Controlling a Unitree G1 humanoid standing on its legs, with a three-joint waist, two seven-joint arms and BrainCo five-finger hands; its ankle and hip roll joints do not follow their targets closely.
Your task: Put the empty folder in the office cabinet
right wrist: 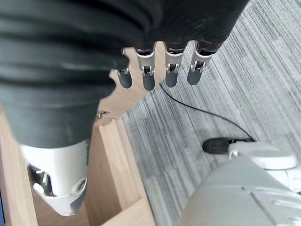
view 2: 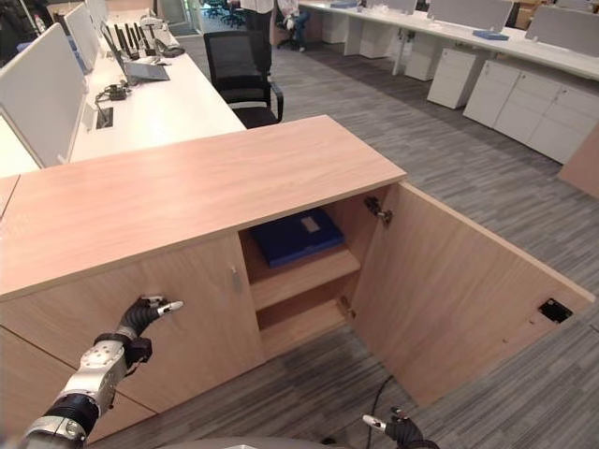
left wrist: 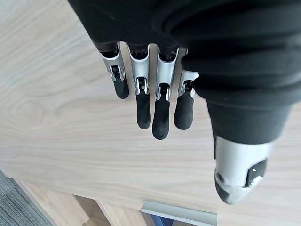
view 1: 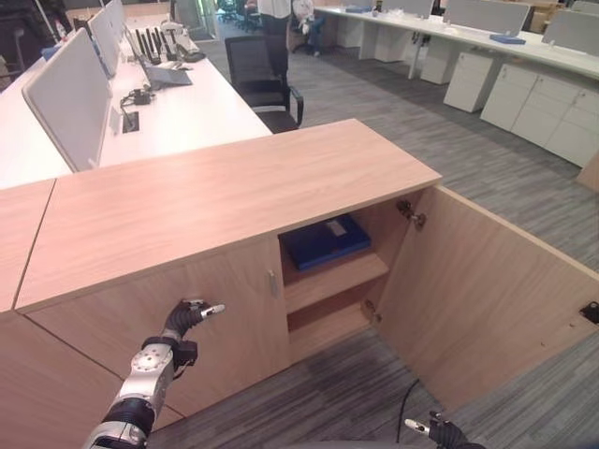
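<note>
Flat blue folder [view 1: 326, 239] on upper shelf of light woodgrain cabinet [view 1: 225, 192], hinged door [view 1: 477, 290] swung wide; left hand [view 1: 183, 316] fingers straight, before closed door; right hand [view 2: 401, 428] relaxed, empty, low before cabinet

Bright, even office light; soft shadow inside the open cabinet [view 1: 337, 281].

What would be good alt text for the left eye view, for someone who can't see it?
A flat blue folder lies on the upper shelf of a light wooden office cabinet whose right door stands wide open. The robot's left hand, fingers relaxed, hovers before the closed left door; its right hand hangs low over grey carpet.
</note>
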